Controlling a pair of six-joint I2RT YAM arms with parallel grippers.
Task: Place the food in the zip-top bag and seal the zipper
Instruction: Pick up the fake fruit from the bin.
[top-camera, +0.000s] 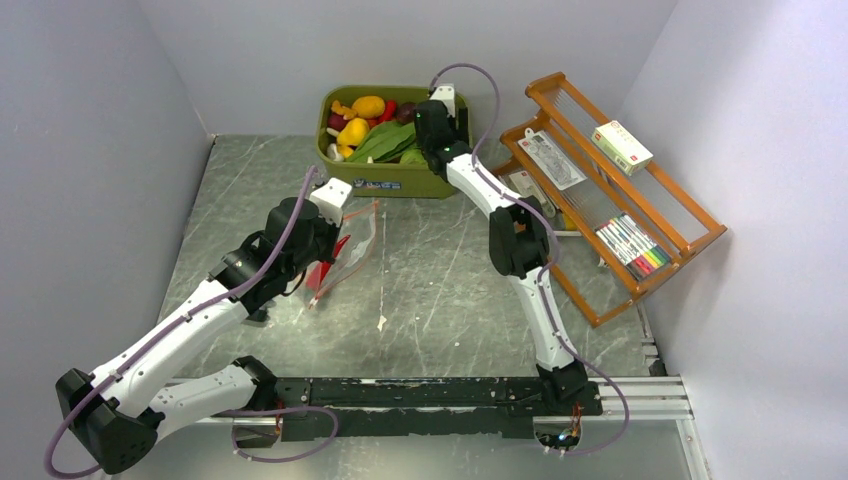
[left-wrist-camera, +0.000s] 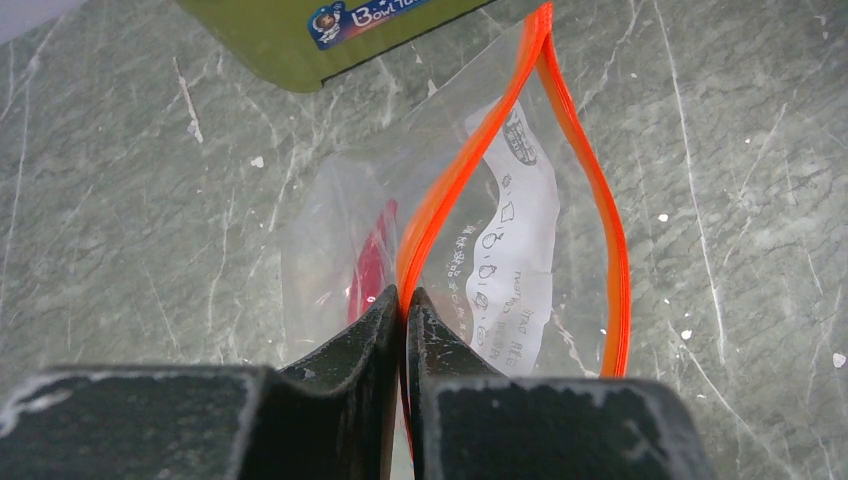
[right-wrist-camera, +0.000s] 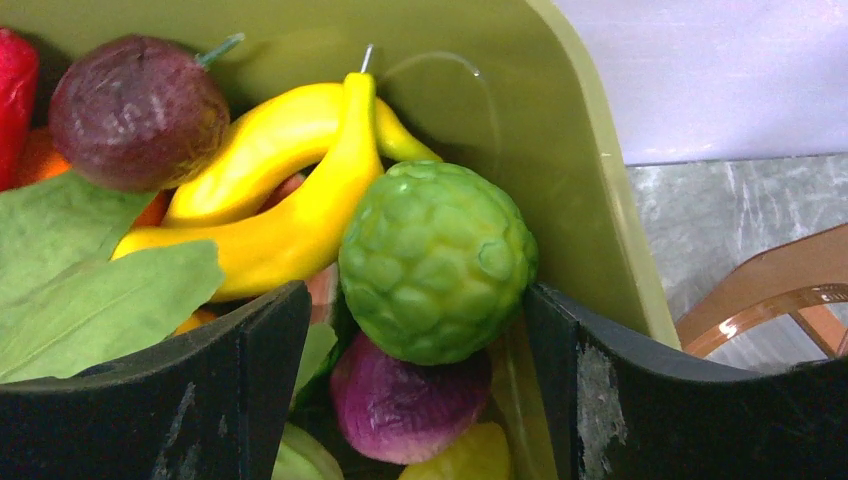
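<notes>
The clear zip-top bag (top-camera: 357, 243) is held up over the marble table, its mouth gaping. My left gripper (left-wrist-camera: 405, 300) is shut on the near side of the red-orange zipper (left-wrist-camera: 455, 180). A red chili (left-wrist-camera: 370, 265) and a white printed label show through the bag (left-wrist-camera: 520, 230). My right gripper (right-wrist-camera: 415, 300) hangs open inside the olive-green tub (right-wrist-camera: 570, 160). Its fingers stand either side of a bumpy green round fruit (right-wrist-camera: 435, 260), with a gap on the left side. Under that fruit sits a purple bulb (right-wrist-camera: 405, 400). Green leaves (right-wrist-camera: 90, 270) lie to the left.
More toy food fills the tub (top-camera: 400, 180): a yellow squash (right-wrist-camera: 290, 200) and a dark purple fruit (right-wrist-camera: 135, 110). A tilted wooden rack (top-camera: 690, 235) with packets and markers stands at the right, close to the right arm. Grey walls enclose the table.
</notes>
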